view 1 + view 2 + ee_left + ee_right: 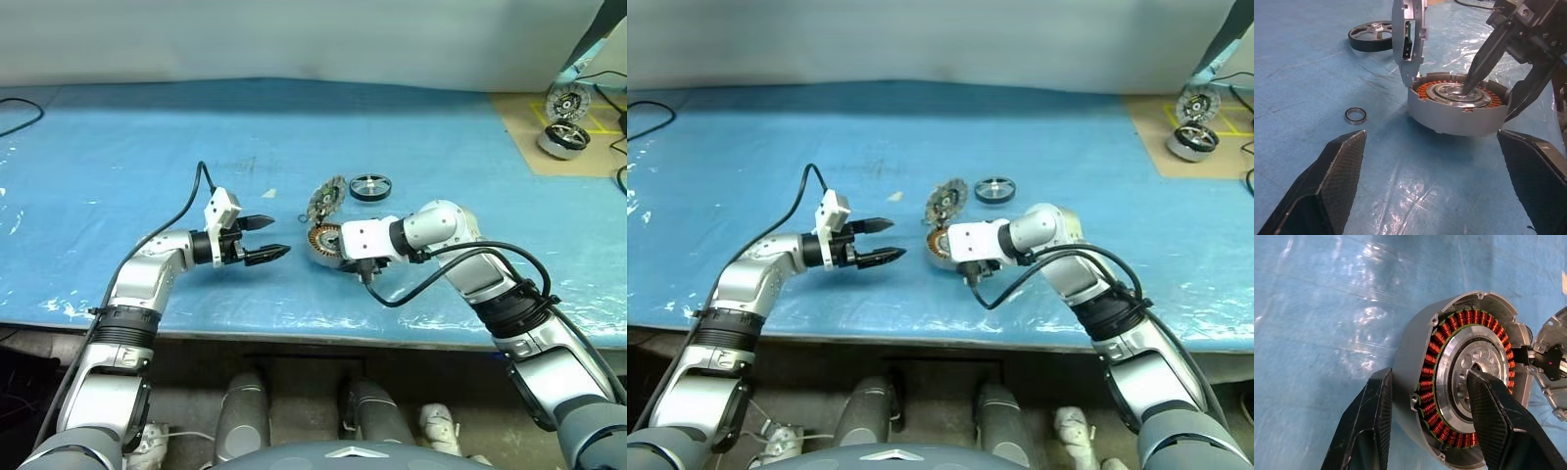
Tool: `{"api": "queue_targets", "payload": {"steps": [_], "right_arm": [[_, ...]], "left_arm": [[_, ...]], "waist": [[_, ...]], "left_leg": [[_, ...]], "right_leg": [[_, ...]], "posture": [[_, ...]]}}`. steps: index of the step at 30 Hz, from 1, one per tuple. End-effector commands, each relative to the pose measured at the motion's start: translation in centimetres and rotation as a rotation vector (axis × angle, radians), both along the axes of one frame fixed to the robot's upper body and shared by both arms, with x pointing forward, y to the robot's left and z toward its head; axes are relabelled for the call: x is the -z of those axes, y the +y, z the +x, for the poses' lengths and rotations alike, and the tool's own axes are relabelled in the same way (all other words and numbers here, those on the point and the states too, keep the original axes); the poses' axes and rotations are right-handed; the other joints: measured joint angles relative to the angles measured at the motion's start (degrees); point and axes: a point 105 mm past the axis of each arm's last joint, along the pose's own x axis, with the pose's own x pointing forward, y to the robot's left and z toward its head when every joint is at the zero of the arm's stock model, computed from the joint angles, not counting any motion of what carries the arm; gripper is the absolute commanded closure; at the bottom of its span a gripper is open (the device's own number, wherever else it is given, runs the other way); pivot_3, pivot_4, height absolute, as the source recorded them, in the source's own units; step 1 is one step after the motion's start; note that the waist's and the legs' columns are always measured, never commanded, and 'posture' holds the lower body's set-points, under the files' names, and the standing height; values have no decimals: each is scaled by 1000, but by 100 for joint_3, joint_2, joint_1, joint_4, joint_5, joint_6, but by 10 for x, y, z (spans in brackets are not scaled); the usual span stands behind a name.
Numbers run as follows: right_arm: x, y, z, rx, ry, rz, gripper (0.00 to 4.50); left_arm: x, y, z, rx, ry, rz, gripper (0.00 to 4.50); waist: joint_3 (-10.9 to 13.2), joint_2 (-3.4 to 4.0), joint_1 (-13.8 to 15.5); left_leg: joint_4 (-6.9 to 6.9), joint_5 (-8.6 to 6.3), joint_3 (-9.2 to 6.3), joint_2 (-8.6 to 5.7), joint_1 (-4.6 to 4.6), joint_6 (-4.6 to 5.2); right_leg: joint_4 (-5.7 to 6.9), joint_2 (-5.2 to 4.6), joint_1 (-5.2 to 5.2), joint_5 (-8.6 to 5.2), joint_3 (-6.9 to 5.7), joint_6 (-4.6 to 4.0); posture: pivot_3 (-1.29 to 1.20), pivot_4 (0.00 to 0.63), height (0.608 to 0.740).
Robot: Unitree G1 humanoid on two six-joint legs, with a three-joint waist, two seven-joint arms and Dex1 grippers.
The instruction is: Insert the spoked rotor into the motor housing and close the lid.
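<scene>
So the left gripper (pixel 269 239) sits nearest, hanging over the blue table (pixel 118 166) with its fingers spread wide and nothing in them. Just past it, the right gripper (pixel 1425 421) pinches the motor housing (pixel 323 242), one finger outside the wall, the other on the silver centre. The lid (pixel 1409 41) stands up off the housing's far edge. A small washer ring (pixel 1355 115) lies near. Farther back, the spoked rotor (pixel 369 186) rests flat.
</scene>
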Motion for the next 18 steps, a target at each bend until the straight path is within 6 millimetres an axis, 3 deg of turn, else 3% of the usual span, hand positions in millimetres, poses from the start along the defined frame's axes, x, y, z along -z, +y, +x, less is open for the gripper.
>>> {"api": "queue_targets", "payload": {"steps": [1,9,16,18], "right_arm": [[-8,3,5,21,-62,-33,2566],[-6,5,5,29,-30,-53,2566],[-14,5,4,46,33,-13,223],[-22,6,2,60,60,22,223]], "left_arm": [[-6,-3,-3,19,-19,-10,0],[-8,0,1,2,-28,-6,0],[-10,3,1,-2,-32,-4,0],[-11,3,1,-3,-33,-2,0]], "waist": [[0,0,-3],[0,0,4],[0,0,1],[0,0,2]], "left_leg": [[-1,1,0,1,0,-1],[-1,0,0,0,10,-1],[-4,0,1,1,22,-2],[-4,1,1,0,21,-2]], "right_leg": [[-1,1,0,0,0,0],[-2,0,11,0,0,0],[-4,1,23,0,2,0],[-4,1,23,0,2,0]], "posture": [[0,150,740],[0,150,740],[0,150,740],[0,150,740]]}}
